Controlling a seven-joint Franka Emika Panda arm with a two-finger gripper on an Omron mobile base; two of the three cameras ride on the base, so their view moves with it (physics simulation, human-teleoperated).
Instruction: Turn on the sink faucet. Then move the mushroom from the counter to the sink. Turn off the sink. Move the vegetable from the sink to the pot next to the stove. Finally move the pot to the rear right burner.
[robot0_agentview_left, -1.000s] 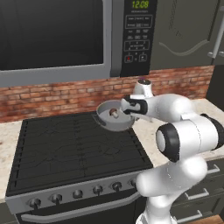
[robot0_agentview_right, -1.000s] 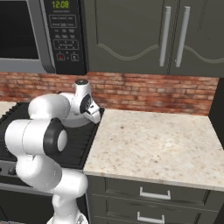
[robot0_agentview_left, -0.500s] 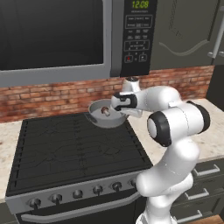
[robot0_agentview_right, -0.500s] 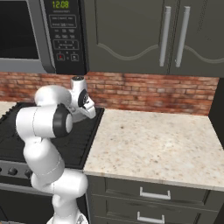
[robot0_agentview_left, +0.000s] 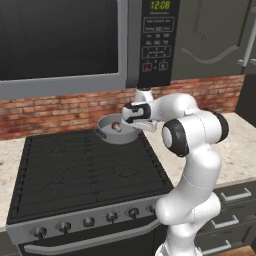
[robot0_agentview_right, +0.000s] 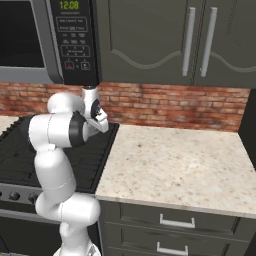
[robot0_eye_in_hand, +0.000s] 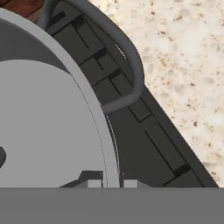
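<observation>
My claw (robot0_agentview_left: 131, 121) sits just above centre of the left base view, pinched down tight on the right-hand rim of the pot (robot0_agentview_left: 116, 131); in the hand view the two tips (robot0_eye_in_hand: 110, 183) straddle that thin wall (robot0_eye_in_hand: 94, 113) at the bottom of the frame. The pot is over the back right corner of the stove (robot0_agentview_left: 85, 170), whether resting on the grate or just clear of it I can't tell, with the mushroom (robot0_agentview_left: 116, 125) inside as a small brown lump. I'd judge the pot rigid, smooth and fairly heavy, so a pinch on one side of the rim lets it tip and slide; its loop handle (robot0_eye_in_hand: 127, 52), curving down the upper middle of the hand view, looks the steadier hold. Around it: the brick wall (robot0_agentview_left: 55, 111) close behind, the microwave (robot0_agentview_left: 85, 42) overhead limiting lift, and speckled counter (robot0_agentview_right: 175, 165) to the right
</observation>
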